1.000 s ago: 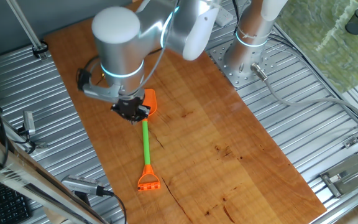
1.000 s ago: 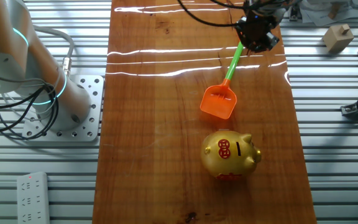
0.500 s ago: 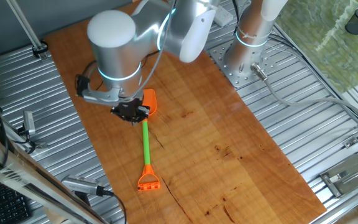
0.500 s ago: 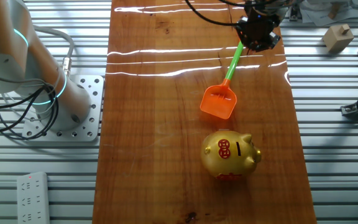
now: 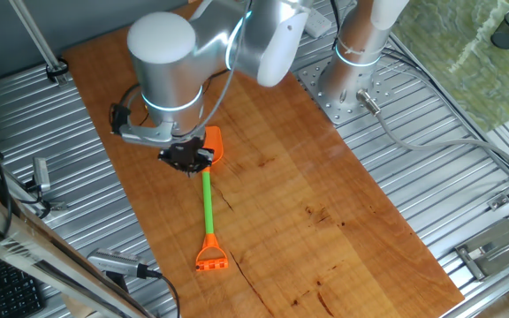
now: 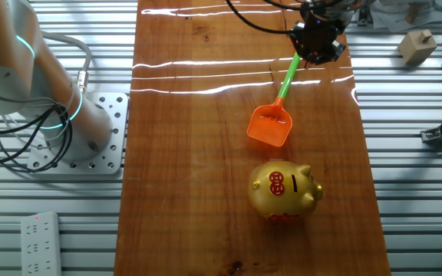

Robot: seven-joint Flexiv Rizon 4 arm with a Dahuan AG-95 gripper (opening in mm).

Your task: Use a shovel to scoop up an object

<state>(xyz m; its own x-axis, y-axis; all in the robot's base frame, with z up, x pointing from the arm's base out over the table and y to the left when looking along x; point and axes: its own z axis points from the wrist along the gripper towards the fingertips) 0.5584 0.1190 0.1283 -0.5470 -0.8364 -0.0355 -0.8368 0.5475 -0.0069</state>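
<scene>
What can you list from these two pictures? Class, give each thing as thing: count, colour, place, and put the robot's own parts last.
Shovel: one, orange blade and loop end, green shaft, lying on the board.
Piggy bank: one, gold with red marks, just past the shovel's blade.
Wooden board: one, brown, on the ribbed metal table.
Block: one, tan, off the board on the metal table.
Power strip: one, white, near the arm's base.
Arm: one, silver.
Gripper: one, black, over the green shaft; finger state unclear.
</scene>
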